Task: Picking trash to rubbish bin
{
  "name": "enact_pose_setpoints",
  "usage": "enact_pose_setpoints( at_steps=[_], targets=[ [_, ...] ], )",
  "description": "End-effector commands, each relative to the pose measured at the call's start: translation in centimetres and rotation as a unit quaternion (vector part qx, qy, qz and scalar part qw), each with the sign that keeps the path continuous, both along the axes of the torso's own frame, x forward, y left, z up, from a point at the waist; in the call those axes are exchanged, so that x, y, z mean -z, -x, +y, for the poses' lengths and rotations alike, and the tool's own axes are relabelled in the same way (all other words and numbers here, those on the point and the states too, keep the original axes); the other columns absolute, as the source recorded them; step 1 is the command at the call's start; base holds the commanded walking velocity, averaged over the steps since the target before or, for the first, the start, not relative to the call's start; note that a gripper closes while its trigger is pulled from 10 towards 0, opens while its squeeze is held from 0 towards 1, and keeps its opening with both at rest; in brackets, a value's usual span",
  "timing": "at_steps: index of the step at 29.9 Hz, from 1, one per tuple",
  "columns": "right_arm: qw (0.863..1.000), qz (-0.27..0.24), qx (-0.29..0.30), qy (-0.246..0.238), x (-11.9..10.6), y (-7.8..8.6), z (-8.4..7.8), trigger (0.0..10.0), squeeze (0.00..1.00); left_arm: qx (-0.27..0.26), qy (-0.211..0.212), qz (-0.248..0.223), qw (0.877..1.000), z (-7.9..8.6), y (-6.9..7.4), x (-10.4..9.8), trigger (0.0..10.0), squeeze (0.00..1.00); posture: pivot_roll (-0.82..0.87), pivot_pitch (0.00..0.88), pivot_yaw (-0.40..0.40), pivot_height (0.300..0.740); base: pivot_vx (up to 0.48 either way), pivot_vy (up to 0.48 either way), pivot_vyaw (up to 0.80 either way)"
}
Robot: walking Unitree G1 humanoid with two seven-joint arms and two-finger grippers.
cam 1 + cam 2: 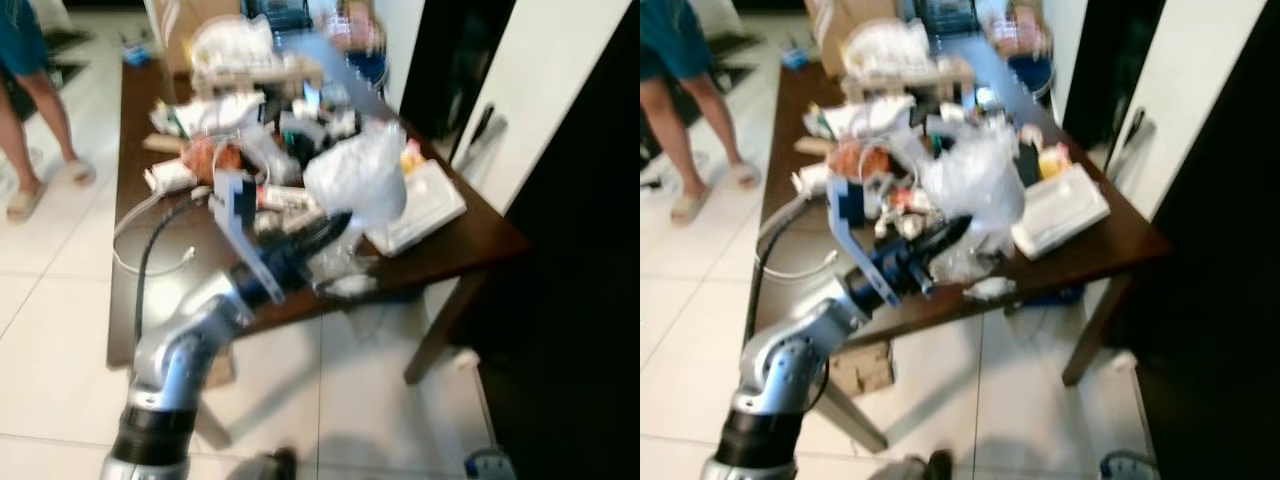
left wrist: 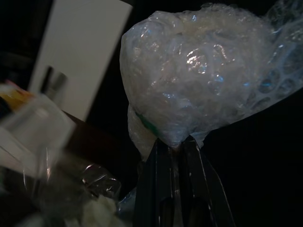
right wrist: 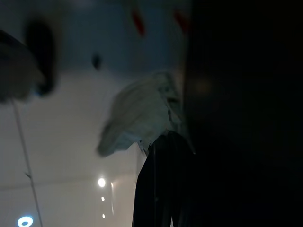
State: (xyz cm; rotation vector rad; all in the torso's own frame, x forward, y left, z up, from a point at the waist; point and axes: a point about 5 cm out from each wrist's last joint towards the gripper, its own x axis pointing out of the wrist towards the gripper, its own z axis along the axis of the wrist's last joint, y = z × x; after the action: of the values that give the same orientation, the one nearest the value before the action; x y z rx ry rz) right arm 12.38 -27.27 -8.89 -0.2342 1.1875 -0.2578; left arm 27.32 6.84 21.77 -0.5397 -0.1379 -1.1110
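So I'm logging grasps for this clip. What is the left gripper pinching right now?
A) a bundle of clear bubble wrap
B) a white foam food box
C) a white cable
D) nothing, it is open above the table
A: in the left wrist view the left gripper has its fingers closed on the neck of the crumpled bubble wrap, held above the cluttered table.

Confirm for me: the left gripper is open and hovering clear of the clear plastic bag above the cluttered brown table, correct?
Not quite. The left gripper is shut on the clear plastic bag, pinching its gathered lower end between the two black fingers, as the left wrist view shows. The rest holds: it is above the cluttered brown table.
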Motion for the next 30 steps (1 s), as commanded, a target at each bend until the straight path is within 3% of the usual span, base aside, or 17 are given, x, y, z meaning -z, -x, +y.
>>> enact_pose_setpoints(
  at_steps=[1,19,30],
  targets=[
    [1.000,0.022,0.005,-0.008,0.6,1.3,0.5,10.0,0.00,-0.001,-0.005,0.003,1.000,0.1,0.1,0.3,10.0,0.00,0.04,0.114,-0.011,0.740,-0.439,0.000,0.00],
    [0.999,0.012,-0.002,-0.029,0.6,1.2,0.7,10.0,0.00,0.010,-0.015,0.012,1.000,-0.5,0.1,1.1,10.0,0.00,0.03,0.103,-0.012,0.740,-0.421,0.000,0.00],
    [0.999,0.004,-0.016,-0.045,0.5,0.6,0.9,10.0,0.00,0.007,-0.023,0.015,1.000,-0.7,-0.1,1.7,10.0,0.00,0.03,0.102,-0.015,0.740,0.000,0.000,0.15]
  ],
)
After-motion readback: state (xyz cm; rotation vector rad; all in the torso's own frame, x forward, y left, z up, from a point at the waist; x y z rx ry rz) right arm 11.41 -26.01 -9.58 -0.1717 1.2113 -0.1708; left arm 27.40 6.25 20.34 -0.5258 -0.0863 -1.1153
